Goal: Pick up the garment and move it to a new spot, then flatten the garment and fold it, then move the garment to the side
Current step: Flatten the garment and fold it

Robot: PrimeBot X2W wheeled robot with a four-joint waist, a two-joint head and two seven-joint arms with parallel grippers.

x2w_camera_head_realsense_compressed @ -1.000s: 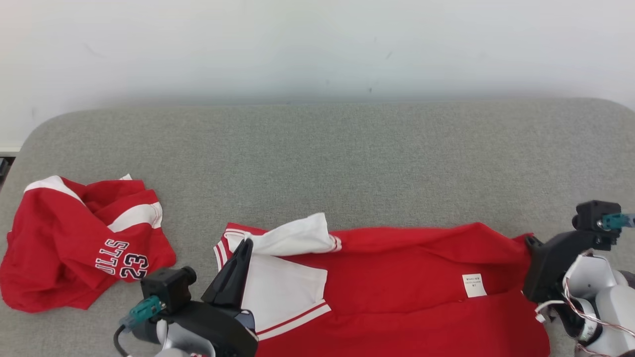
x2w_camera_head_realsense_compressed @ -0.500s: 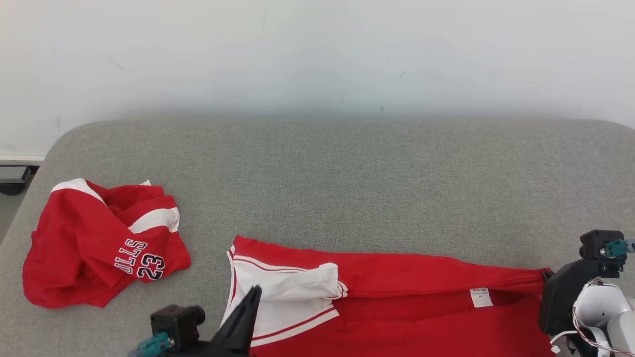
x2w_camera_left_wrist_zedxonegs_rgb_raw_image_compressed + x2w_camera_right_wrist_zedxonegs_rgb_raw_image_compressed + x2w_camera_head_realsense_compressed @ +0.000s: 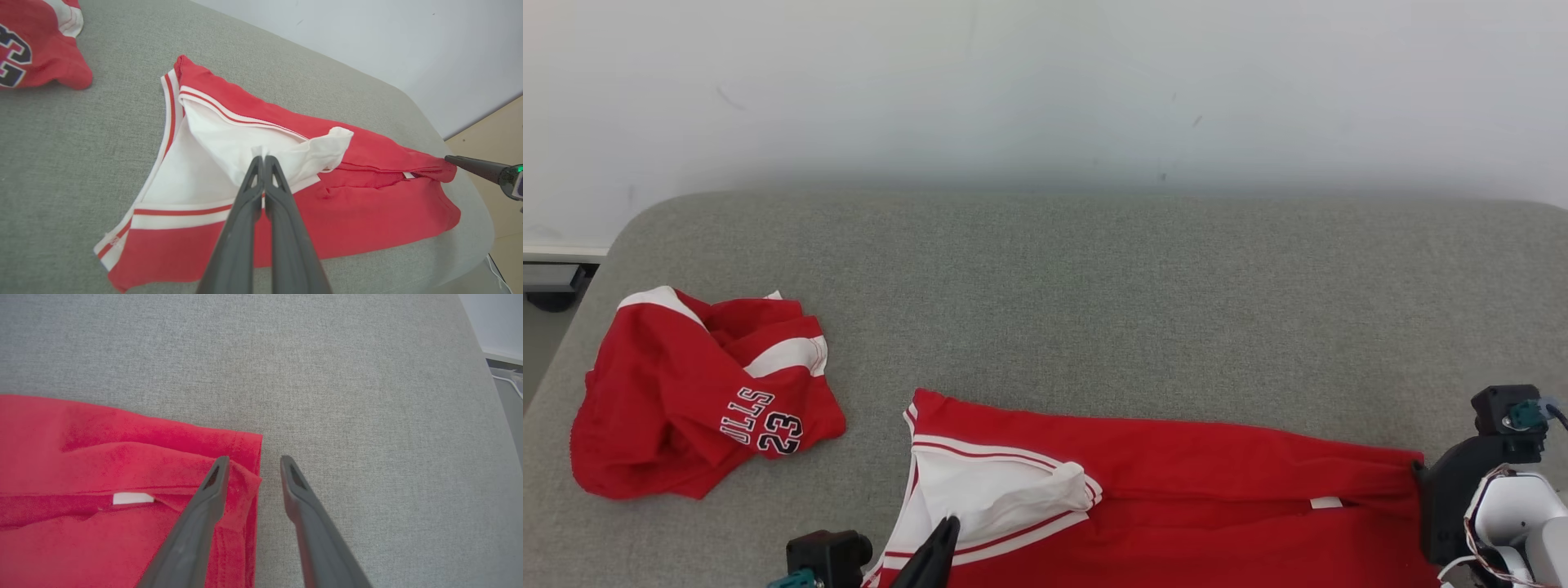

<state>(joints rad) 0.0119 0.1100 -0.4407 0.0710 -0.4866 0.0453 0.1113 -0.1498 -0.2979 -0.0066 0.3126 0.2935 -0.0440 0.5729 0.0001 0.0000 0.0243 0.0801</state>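
The garment (image 3: 1176, 490) is red with a white, red-striped panel and lies spread along the near edge of the grey cushion. My left gripper (image 3: 946, 527) is shut, and in the left wrist view its tips (image 3: 261, 157) pinch a bunched fold of the garment's white panel (image 3: 229, 143). My right gripper (image 3: 253, 461) stands open over the garment's far right corner (image 3: 241, 445); one finger hangs over the red cloth, the other over bare cushion. A small white label (image 3: 132, 498) lies just left of it.
A second red garment (image 3: 703, 392), crumpled and printed with "23", lies at the left of the cushion (image 3: 1094, 286). A pale wall rises behind the cushion. The cushion's right edge drops to a floor (image 3: 506, 388) with a cable.
My right gripper has opened and let go of the garment's right corner. The raised far edge and white flap have come down onto the cushion. The head camera has shifted.
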